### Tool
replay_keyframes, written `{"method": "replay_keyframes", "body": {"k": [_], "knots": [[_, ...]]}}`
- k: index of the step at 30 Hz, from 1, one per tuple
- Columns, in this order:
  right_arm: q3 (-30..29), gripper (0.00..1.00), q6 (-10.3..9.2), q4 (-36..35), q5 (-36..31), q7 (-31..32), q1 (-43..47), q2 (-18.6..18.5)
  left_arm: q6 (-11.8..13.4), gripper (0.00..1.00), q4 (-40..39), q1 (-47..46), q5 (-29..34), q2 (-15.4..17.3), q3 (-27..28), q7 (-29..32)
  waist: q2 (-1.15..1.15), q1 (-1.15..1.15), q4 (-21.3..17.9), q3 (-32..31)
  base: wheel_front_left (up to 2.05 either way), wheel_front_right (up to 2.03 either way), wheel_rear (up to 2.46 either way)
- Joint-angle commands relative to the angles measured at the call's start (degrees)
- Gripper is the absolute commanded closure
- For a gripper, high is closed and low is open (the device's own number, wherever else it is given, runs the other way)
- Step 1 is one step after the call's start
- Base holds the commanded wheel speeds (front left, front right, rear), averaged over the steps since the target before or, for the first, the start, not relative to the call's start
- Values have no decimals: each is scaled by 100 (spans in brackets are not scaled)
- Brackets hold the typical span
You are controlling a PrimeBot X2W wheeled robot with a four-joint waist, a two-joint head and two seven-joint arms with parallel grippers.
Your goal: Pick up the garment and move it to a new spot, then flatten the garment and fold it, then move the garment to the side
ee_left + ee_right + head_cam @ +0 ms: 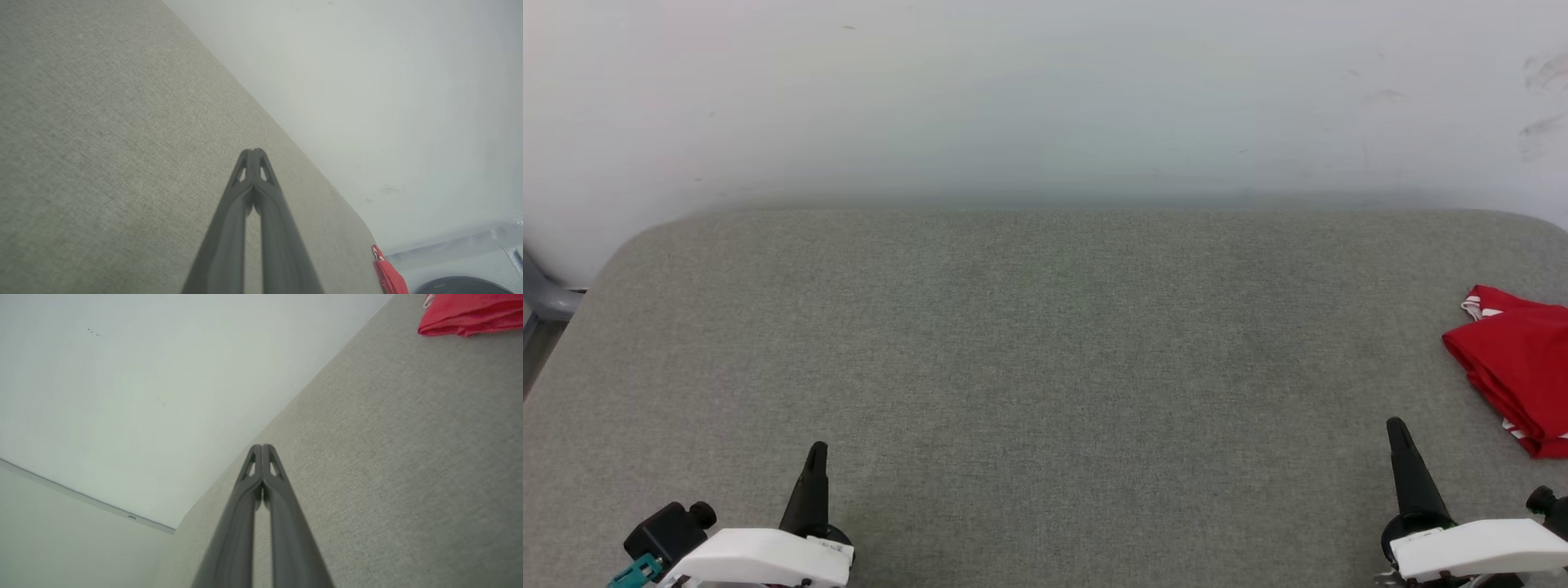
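I am holding both pairs of jaws pressed fully together, with nothing between them. My left gripper [817,451] is hovering low over the near left of the table [1045,343], and my right gripper [1395,425] is doing the same over the near right. The shirt [1515,359] is lying at the table's far right edge, ahead of my right gripper and to its right, apart from it and partly cut off by the head view's border. It is sitting as a compact red bundle with layered edges and a little white striped trim showing. I cannot tell whether it is properly folded or only bunched up.

Judging from my idle pose, I am either about to begin the pick-up or finishing with the shirt set aside. If the pick-up is in hand, I am expecting the next move to call for swinging my right arm out to the right, parting its jaws, and coming down on a top layer of cloth.
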Motion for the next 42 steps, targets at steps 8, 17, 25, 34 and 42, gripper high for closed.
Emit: {"method": "replay_keyframes", "body": {"k": [8,17,25,34,42], "knots": [[-30,100,-1,18,640,161,-243,-34,-78,100,9,-238,-667,3,84,153,0,0,-13,15,0,0,0],[-56,100,-2,87,1253,322,-340,-32,-132,100,78,-345,-1318,2,142,311,0,0,-28,33,0,0,0],[-75,100,-2,140,1713,439,-426,-29,-170,100,131,-425,-1801,2,188,428,0,0,-40,47,0,0,0],[-102,100,-2,198,2235,585,-508,-25,-218,100,189,-514,-2362,1,238,561,0,0,-56,65,0,0,0],[-120,100,-2,242,2623,683,-566,-21,-257,100,235,-581,-2778,1,271,662,0,0,-68,79,0,0,0]]}}
